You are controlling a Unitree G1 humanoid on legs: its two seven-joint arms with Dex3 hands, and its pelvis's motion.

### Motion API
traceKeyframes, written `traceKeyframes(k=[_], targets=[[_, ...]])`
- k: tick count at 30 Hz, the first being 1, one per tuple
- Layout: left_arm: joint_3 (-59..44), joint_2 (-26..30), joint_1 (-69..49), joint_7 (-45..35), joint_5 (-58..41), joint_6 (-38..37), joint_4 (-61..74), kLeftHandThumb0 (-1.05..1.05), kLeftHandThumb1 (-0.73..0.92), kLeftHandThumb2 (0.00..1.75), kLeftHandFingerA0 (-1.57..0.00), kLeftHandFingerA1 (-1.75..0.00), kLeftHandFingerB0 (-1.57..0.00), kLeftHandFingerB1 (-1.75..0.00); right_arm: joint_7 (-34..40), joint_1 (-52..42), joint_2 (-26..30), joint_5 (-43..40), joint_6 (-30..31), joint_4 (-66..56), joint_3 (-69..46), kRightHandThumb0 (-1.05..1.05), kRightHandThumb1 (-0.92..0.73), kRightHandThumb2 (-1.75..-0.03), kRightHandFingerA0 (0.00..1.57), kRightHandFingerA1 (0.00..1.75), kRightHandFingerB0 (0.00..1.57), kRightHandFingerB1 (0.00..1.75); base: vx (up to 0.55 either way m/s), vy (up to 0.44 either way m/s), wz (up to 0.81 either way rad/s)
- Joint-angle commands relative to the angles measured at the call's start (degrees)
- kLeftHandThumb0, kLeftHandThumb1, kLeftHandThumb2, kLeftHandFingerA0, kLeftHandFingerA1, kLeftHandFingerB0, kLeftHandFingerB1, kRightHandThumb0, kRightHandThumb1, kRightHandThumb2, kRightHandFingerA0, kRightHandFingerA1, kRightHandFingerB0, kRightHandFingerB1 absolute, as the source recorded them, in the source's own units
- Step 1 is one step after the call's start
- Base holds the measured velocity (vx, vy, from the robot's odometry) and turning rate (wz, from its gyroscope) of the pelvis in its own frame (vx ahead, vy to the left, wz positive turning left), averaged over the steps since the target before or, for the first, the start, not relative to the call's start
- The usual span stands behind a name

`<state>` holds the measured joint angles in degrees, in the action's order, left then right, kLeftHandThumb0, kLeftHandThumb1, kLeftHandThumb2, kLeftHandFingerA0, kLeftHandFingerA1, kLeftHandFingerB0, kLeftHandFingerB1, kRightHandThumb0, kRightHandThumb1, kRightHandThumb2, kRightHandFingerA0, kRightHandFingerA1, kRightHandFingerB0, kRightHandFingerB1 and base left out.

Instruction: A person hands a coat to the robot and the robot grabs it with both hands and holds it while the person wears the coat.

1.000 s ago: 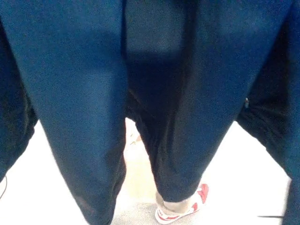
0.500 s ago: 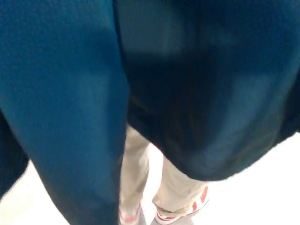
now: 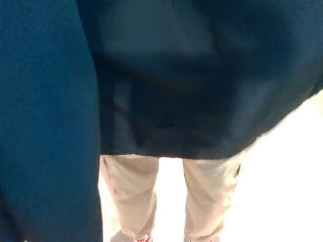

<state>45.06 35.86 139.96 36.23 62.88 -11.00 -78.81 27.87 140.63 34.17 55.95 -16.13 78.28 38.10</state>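
Coat: the dark teal-blue fabric coat (image 3: 192, 85) fills nearly the whole head view, hanging close in front of the camera, its lower hem running straight across just above the knees.
Sleeve side: a broad fold of the same cloth drops down the picture's left edge to the bottom, in front of everything else.
Person: a pair of legs in beige trousers (image 3: 133, 194) stands below the hem, both legs side by side on the pale floor (image 3: 282, 191), a scrap of red-and-white shoe at the very bottom.
Robot's hands: neither shows here, so I cannot tell whether the fingers are clenched on the cloth or released.
Progress: by my reading the handover is done and the wearing is underway; the coat seems to sit on or right against the person's body. What's left is settling it on and the robot letting go.
Change since half a second ago: the hem now sits level and higher across the legs rather than slanting down to the right, more of both trouser legs is showing, and the shoes have slipped almost out of the bottom edge; the whole picture may have shifted too.
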Motion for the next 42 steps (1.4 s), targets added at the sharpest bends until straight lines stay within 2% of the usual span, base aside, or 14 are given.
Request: traceKeyframes(k=[1,26,30,31,32,34,35,36,37,38,39,40,41,42], targets=[[0.0,2.0,0.8,-0.9,0.8,2.1,-0.7,-0.52,0.79,0.64,-1.02,-1.75,-0.72,-1.64,0.8,0.6,2.5,0.5,2.6,0.5,-0.4,-0.51,-0.84,-0.68,1.03,1.75,0.75,1.7,0.0,0.0,0.0],[-0.9,2.8,-0.4,3.3,0.0,1.2,-0.4,-0.51,0.76,0.64,-1.02,-1.75,-0.71,-1.74,0.5,0.4,2.1,1.5,3.7,0.7,-0.4,-0.54,-0.89,-0.69,1.02,1.75,0.75,1.7,0.0,0.0,0.0],[-3.9,2.1,-0.6,-0.9,-2.9,1.2,-0.5,-0.53,0.82,0.66,-0.98,-1.75,-0.66,-1.74,-1.8,0.0,1.8,-1.5,4.0,0.7,-3.7,-0.6,-0.89,-0.66,1.03,1.69,0.83,1.45,0.0,0.0,0.0],[-5.1,2.0,-1.1,-0.3,-3.8,1.4,-0.4,-0.61,0.79,0.66,-0.56,-1.59,-0.4,-1.3,-3.6,-0.2,1.6,-2.4,4.3,0.7,-4.8,-0.74,-0.85,-0.71,0.47,1.49,0.45,0.93,0.0,0.0,0.0],[-7.4,1.3,-1.3,-5.5,-5.9,4.1,-0.6,-1.01,0.86,1.13,0.0,-0.08,0.0,0.0,-9.3,-0.2,1.1,-5.4,4.6,0.8,-7.8,-1.05,-0.79,-1.14,0.0,0.02,0.0,0.02,0.0,0.0,0.0],[-10.5,0.2,-1.0,-11.4,-7.9,6.4,-0.7,-0.86,0.9,0.88,0.0,0.0,0.0,0.0,-11.9,-0.1,0.7,-6.5,5.0,0.7,-10.1,-1.05,-0.76,-1.14,0.0,0.07,0.0,0.03,0.0,0.0,0.0],[-10.9,0.0,-1.1,-11.9,-7.9,7.0,-0.6,-0.86,0.92,0.85,0.0,0.0,0.0,0.0,-11.6,0.0,0.8,-6.0,5.3,0.7,-10.1,-0.97,-0.91,-0.7,0.0,0.0,0.0,0.0,0.0,0.0,0.0],[-12.6,-0.6,-1.1,-13.4,-9.2,8.1,-0.6,-0.88,0.92,0.83,0.0,0.0,0.0,0.0,-11.5,-0.2,0.7,-6.5,5.3,0.5,-11.1,-1.05,-0.77,-1.15,0.0,0.13,0.0,0.03,0.0,0.0,0.0],[-13.4,-0.8,-1.1,-13.9,-9.6,8.4,-0.5,-0.88,0.92,0.83,0.0,0.0,0.0,0.0,-11.5,-0.2,0.7,-6.7,5.3,0.5,-11.7,-1.05,-0.77,-1.15,0.0,0.13,0.0,0.03,0.0,0.0,0.0],[-13.8,-0.5,-1.5,-12.3,-9.2,7.9,-0.2,-0.89,0.92,0.72,0.0,0.0,0.0,0.0,-11.4,-0.4,0.6,-7.5,5.2,0.4,-12.9,-0.9,-0.9,-0.74,0.0,0.0,0.0,0.0,0.0,0.0,0.0],[-15.3,-0.4,-1.7,-12.0,-10.4,6.8,-0.1,-0.88,0.9,0.67,0.0,0.0,0.0,0.0,-11.4,-0.5,0.4,-8.4,5.0,0.3,-14.1,-0.92,-0.87,-0.73,0.0,0.0,0.0,0.0,0.0,0.0,0.0],[-17.2,-0.3,-2.0,-11.9,-11.9,5.5,0.2,-0.88,0.9,0.67,0.0,0.0,0.0,0.0,-11.4,-0.7,0.2,-9.3,4.9,0.2,-15.4,-0.92,-0.87,-0.73,0.0,0.0,0.0,0.0,0.0,0.0,0.0],[-20.4,0.2,-2.7,-10.1,-14.1,3.9,0.8,-0.86,0.82,0.84,0.0,0.0,0.0,0.0,-9.9,-1.2,0.3,-12.5,4.0,-0.3,-19.4,-1.05,-0.74,-1.1,0.0,0.13,0.0,0.0,0.0,0.0,0.0],[-21.9,0.7,-3.1,-9.6,-15.2,3.3,1.2,-1.04,0.8,1.12,0.0,-0.31,0.0,-0.12,-8.7,-1.3,0.5,-14.4,2.7,-0.7,-21.6,-0.97,-0.69,-1.06,0.0,0.21,0.0,0.05,0.0,0.0,0.0]])
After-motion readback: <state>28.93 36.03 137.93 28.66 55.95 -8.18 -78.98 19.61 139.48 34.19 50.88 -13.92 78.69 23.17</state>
